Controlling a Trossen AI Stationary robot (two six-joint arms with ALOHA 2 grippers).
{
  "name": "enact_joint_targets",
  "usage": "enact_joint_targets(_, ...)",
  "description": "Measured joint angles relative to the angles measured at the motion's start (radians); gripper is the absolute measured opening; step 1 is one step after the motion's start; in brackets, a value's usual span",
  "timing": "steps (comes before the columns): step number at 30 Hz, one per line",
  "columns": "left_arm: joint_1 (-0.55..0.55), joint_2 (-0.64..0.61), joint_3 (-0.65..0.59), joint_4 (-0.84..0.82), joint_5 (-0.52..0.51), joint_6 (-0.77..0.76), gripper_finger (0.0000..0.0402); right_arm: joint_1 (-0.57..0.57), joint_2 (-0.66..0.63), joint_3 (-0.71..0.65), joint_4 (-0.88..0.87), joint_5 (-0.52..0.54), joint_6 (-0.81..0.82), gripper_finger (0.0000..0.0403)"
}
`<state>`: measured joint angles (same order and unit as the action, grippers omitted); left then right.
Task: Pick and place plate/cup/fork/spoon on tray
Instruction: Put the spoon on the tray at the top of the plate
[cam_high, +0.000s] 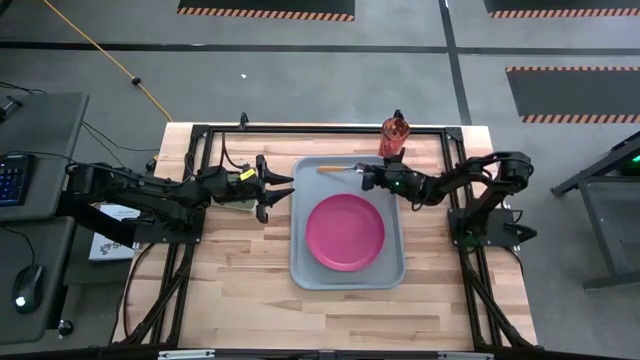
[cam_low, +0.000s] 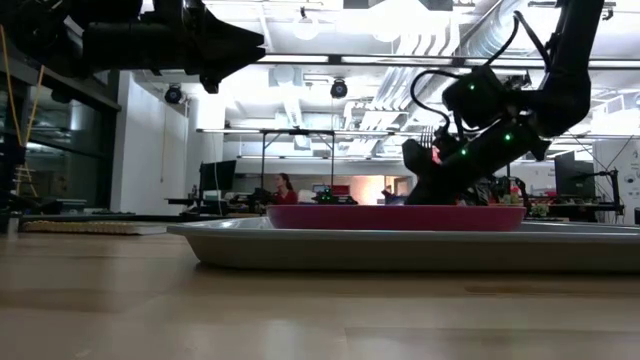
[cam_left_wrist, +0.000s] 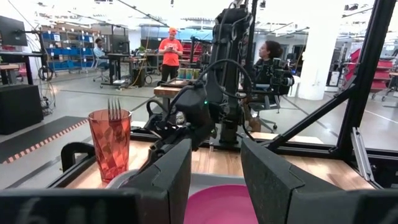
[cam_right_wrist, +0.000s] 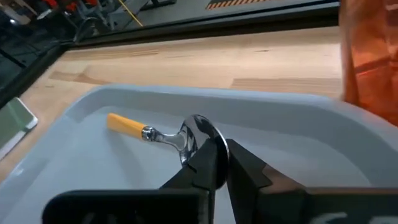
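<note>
The grey-blue tray (cam_high: 310, 275) lies mid-table with the magenta plate (cam_high: 344, 231) flat in it. A spoon with a yellow handle (cam_high: 333, 169) lies along the tray's far end. The red-orange cup (cam_high: 394, 138) stands on the table past the tray's far right corner, with a fork (cam_left_wrist: 114, 110) standing in it, tines up. My right gripper (cam_high: 362, 176) is low over the tray's far end, shut at the spoon's bowl. My left gripper (cam_high: 287, 190) is open and empty, raised just left of the tray. My right gripper (cam_right_wrist: 222, 144) holds the spoon at the edge of its bowl (cam_right_wrist: 198, 132) between its two fingertips; one finger (cam_right_wrist: 205, 160) hides the exact spot. The fingers slant down from the table's right side, along the spoon. The yellow handle (cam_right_wrist: 126, 123) rests on the tray floor (cam_right_wrist: 298, 149).
Black frame rails (cam_high: 200, 135) run along the table's sides and far edge. The cup (cam_right_wrist: 373, 56) stands close beside my right gripper. People stand and sit in the room beyond the table (cam_left_wrist: 170, 53). Bare wood lies near the table's front edge (cam_high: 250, 300).
</note>
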<state>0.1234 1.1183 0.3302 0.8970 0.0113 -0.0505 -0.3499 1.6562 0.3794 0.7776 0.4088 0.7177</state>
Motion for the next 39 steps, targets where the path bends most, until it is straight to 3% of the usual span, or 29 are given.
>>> enact_joint_targets(16, 0.000, 0.000, 0.000, 0.000, 0.000, 0.000, 0.0131, -0.041, 0.000, -0.001, -0.051, 0.005, -0.026, 0.0077)
enact_joint_targets(20, 0.000, 0.000, 0.000, -0.001, 0.000, 0.000, 0.0131, -0.063, -0.042, -0.001, -0.035, -0.076, -0.128, 0.0078)
enact_joint_targets(25, 0.000, 0.000, 0.000, -0.007, 0.000, 0.001, 0.0131, -0.071, -0.166, -0.001, -0.156, -0.157, -0.219, 0.0068)
enact_joint_targets(30, 0.000, 0.000, 0.000, -0.011, 0.000, -0.001, 0.0131, -0.069, -0.267, -0.001, -0.410, -0.220, -0.273, 0.0012)
enact_joint_targets(32, 0.000, 0.000, 0.000, -0.011, 0.000, 0.000, 0.0131, -0.069, -0.270, -0.001, -0.468, -0.247, -0.280, 0.0007)
enact_joint_targets(39, 0.000, 0.000, 0.000, -0.010, -0.008, 0.000, 0.0131, -0.068, -0.170, -0.001, -0.374, -0.310, -0.282, 0.0001)
